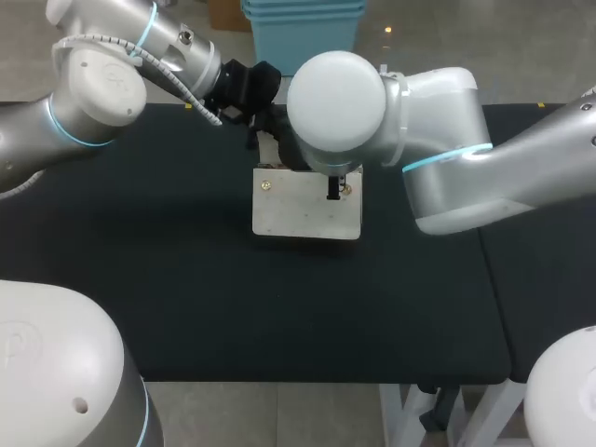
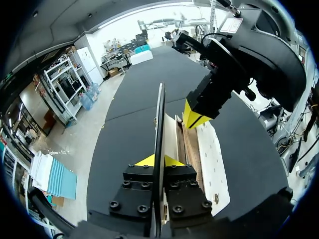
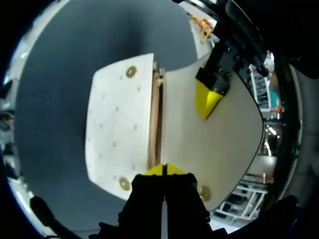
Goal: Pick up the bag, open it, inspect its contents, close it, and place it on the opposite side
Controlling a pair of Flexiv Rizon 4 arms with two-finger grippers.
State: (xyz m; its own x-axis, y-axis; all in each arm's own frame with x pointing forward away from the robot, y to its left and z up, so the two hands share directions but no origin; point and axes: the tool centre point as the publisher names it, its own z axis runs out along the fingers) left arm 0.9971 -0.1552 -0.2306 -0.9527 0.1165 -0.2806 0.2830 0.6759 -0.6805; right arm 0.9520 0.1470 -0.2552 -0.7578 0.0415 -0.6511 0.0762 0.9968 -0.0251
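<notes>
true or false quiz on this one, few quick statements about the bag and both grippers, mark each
1. The bag lies on the black table. True.
2. The left gripper is open and clear of the bag. False: it is shut on the flap, which stands edge-on between its fingers.
3. The right gripper sits at the bag's mouth, beside the raised flap. True.
4. The bag is red. False: it is white, with small metal studs.
</notes>
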